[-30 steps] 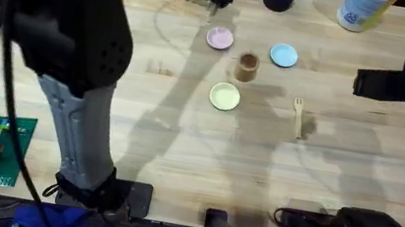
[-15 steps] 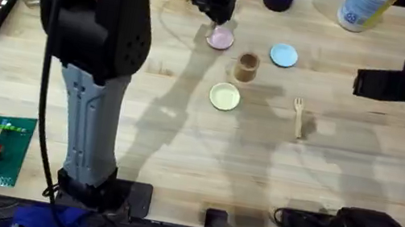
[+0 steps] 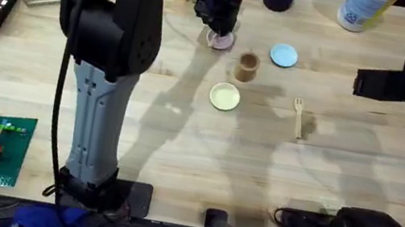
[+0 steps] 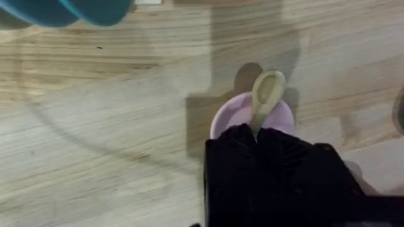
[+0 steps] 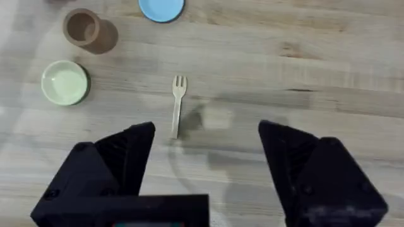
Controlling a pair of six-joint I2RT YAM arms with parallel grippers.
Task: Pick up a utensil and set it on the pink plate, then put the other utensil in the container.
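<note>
Holding 1 spoon [image 4: 266,94] over pink plate [image 4: 228,120], left hand [image 4: 257,135]; 1 fork [image 5: 178,104] loose

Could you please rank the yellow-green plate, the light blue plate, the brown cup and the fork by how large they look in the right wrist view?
1. fork, the longest
2. yellow-green plate and light blue plate: alike, and the blue one is cut by the frame edge
3. brown cup, smallest

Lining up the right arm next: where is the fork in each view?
Overhead: fork lies right of centre, prongs pointing away from the bases.
Right wrist: fork lies near the middle of the picture.
Left wrist: this one looks at the pink plate and spoon instead.
Shared landmark: the cup, also in the right wrist view.
</note>
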